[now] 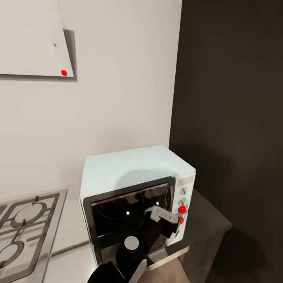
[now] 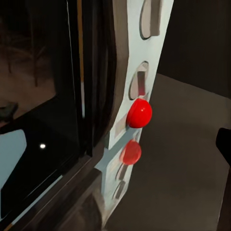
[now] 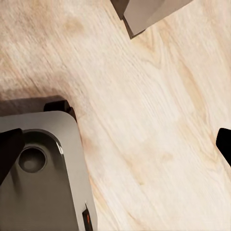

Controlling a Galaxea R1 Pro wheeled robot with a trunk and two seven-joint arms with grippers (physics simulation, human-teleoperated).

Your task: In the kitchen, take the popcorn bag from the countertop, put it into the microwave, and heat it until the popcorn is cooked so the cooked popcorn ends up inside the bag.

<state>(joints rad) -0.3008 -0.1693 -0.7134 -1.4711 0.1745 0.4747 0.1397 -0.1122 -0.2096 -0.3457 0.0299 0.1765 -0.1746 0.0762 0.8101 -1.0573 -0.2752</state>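
Reaching toward the microwave (image 1: 129,196), the left tool (image 1: 173,220) sits at its white knob panel, beside a red button (image 2: 139,113); I cannot tell whether its jaws are parted or clenched. The microwave's door looks closed. It stands on the worktop (image 1: 70,257) right of the hob (image 1: 23,228). The right tool (image 3: 115,144) hangs spread over wood floor (image 3: 159,120).

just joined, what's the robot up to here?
The left arm is reaching at the pale blue microwave on the countertop, its pincer up against the side control panel by the red button. The microwave door looks closed. Through the dark glass I can't tell if the popcorn bag is inside. The right arm's wrist view looks down at wood floor and the robot's base. To the left sits the gas hob.
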